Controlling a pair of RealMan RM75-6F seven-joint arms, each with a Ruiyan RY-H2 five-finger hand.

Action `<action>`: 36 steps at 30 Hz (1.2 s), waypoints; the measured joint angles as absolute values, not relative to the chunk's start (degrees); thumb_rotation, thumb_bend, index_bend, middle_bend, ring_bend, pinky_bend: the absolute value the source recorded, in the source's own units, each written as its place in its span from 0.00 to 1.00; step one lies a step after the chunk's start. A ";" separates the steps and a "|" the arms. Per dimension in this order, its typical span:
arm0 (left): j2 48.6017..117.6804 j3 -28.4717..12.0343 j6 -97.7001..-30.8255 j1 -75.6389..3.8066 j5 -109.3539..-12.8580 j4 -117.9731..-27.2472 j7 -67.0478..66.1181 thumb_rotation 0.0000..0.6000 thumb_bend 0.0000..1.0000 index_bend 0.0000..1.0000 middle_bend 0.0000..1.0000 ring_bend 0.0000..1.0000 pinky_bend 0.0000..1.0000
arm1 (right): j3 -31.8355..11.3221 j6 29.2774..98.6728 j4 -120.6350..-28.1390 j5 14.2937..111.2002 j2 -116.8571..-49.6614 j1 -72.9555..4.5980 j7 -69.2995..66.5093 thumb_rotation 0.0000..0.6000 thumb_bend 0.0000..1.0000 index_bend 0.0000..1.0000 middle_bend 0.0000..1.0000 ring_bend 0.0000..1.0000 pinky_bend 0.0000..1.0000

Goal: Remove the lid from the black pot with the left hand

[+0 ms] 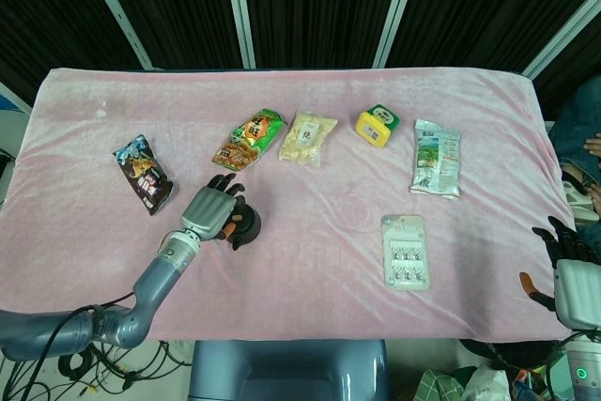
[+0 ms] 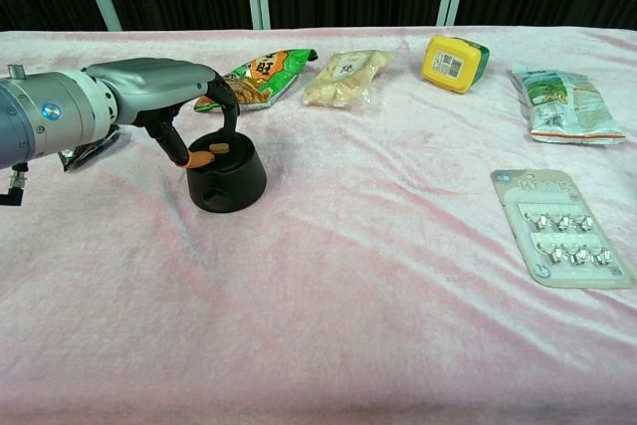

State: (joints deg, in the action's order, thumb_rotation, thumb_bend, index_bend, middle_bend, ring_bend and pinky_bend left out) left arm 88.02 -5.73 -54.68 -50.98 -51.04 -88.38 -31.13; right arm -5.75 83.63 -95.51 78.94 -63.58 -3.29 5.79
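The black pot [image 2: 227, 178] stands on the pink cloth at the left, its lid [image 2: 221, 152] still on, with a small tan knob on top. My left hand [image 2: 164, 102] arches over it from the left. The orange-tipped thumb [image 2: 201, 158] rests on the lid just left of the knob, and a dark finger [image 2: 231, 121] comes down behind the knob. A small gap shows between thumb and knob. In the head view the left hand [image 1: 208, 211] covers only the left edge of the pot [image 1: 246, 226]. My right hand [image 1: 563, 265] hangs off the table's right edge, fingers spread, holding nothing.
A dark snack bag [image 1: 143, 172] lies left of the pot, and a green-orange snack bag [image 2: 257, 75] just behind it. Further right along the back are a pale bag [image 2: 346, 75], a yellow box [image 2: 455, 61] and a green-white bag [image 2: 562, 102]. A blister pack [image 2: 559, 226] lies at the right.
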 measured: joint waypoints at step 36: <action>89.05 -6.94 -55.31 -50.81 -50.62 -87.02 -31.35 1.00 0.44 0.54 0.22 0.01 0.10 | -5.93 83.73 -95.74 78.45 -63.63 -3.15 5.58 1.00 0.20 0.22 0.08 0.13 0.22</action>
State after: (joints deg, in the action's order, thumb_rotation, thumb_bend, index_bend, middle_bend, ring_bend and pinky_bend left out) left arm 89.05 -6.94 -55.31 -50.81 -50.62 -87.02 -31.35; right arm -5.93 83.73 -95.74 78.45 -63.63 -3.15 5.58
